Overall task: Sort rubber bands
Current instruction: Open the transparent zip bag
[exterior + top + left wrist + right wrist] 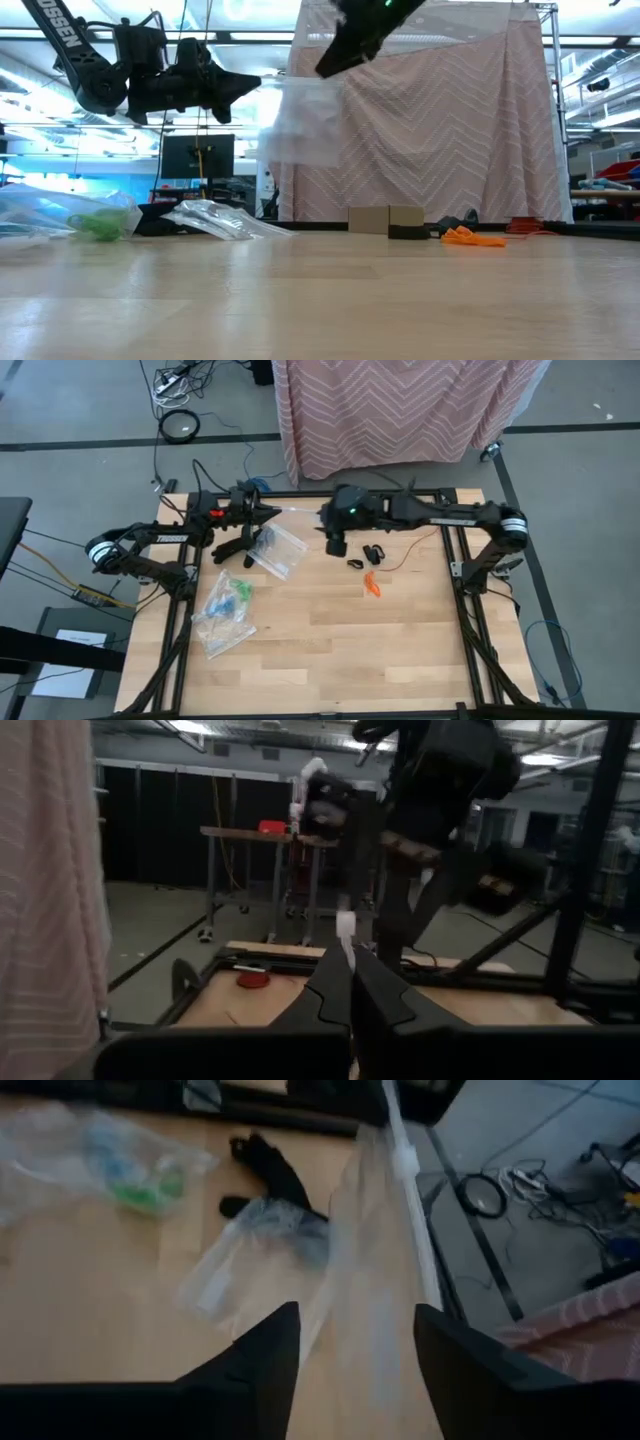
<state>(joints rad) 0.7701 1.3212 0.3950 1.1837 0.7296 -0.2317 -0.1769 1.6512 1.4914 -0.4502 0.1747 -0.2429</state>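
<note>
A clear zip bag (305,122) hangs in the air over the table's far part, between my two grippers. My left gripper (252,84) is shut on its white zip strip (345,930). My right gripper (358,1348) stands open, a finger on either side of the hanging bag (372,1280); I cannot tell whether it touches it. Loose on the wood lie black rubber bands (366,555) and orange rubber bands (372,585), to the right of the bag. The orange ones (470,237) also show in the low view. My left gripper pinches the bag's white zip strip (346,942) between its two shut fingers (385,998). The fingers come about level from the table's left side. The bag hangs below the strip, clear of the table.
A second clear bag (280,548) lies on the table under the held one. Crumpled bags holding green and blue bands (228,603) lie near the left edge. A patterned cloth (400,410) hangs beyond the far edge. The table's near half (330,650) is bare wood except at the left, where a crumpled bag reaches into it.
</note>
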